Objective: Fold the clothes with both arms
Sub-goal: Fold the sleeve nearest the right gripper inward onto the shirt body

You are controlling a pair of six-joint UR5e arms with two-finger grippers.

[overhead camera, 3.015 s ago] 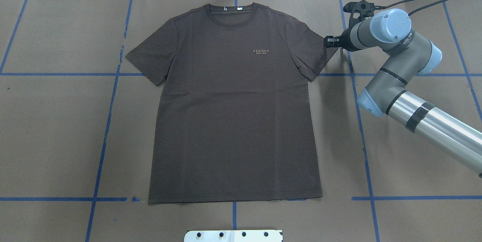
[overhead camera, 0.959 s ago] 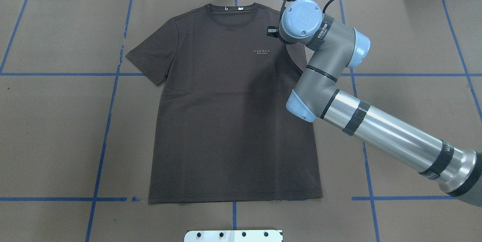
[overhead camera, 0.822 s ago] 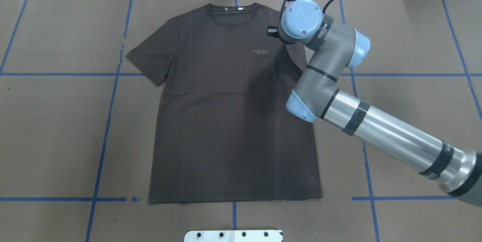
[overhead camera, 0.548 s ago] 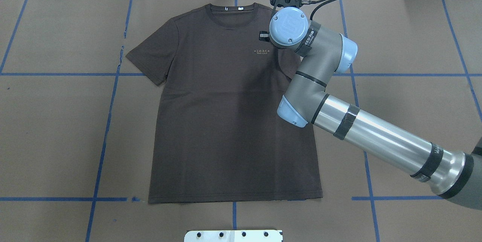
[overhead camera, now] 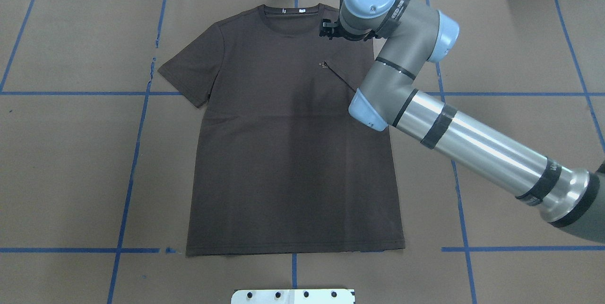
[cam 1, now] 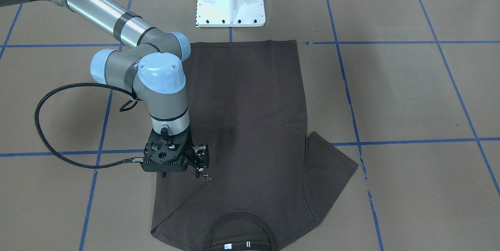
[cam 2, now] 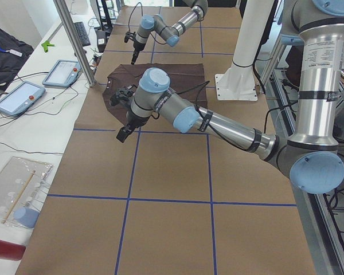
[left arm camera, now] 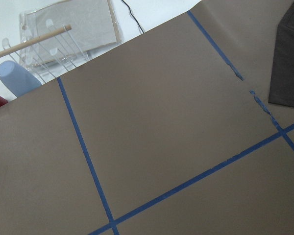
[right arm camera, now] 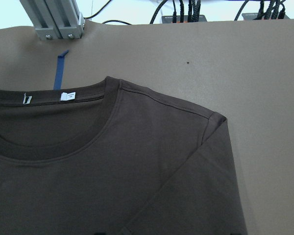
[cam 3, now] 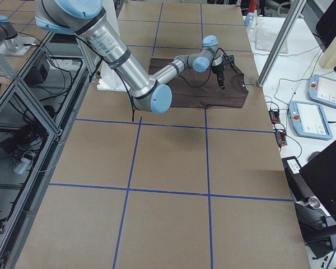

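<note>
Right gripper [cam 1: 198, 172]: hangs fingers-down over the chest of the T-shirt [overhead camera: 283, 152], just beside the logo [overhead camera: 322, 64]. Nothing shows between its fingers; they stand wide apart.

Left gripper [cam 2: 121, 134]: hovers over bare table [overhead camera: 71, 176] off the shirt's outspread sleeve. It shows only small in the side view, so its opening cannot be told, and no hold is seen.

T-shirt: dark brown, flat and front-up on the brown paper with blue tape lines. Its hem is toward the white base plate [cam 1: 230, 1] and its collar [overhead camera: 293, 27] at the far edge, white tags [right arm camera: 67, 96] inside the neck. The sleeve on the robot's right [overhead camera: 347, 70] lies folded inward across the chest, covering most of the logo. The other sleeve [overhead camera: 189, 70] lies spread flat.

Clear plastic packet [left arm camera: 88, 19]: on the white surface past the paper's edge. A wooden stick [left arm camera: 34, 41] lies along it and a pale blue round thing [left arm camera: 14, 78] sits at its end; whether inside or on top cannot be told.
</note>
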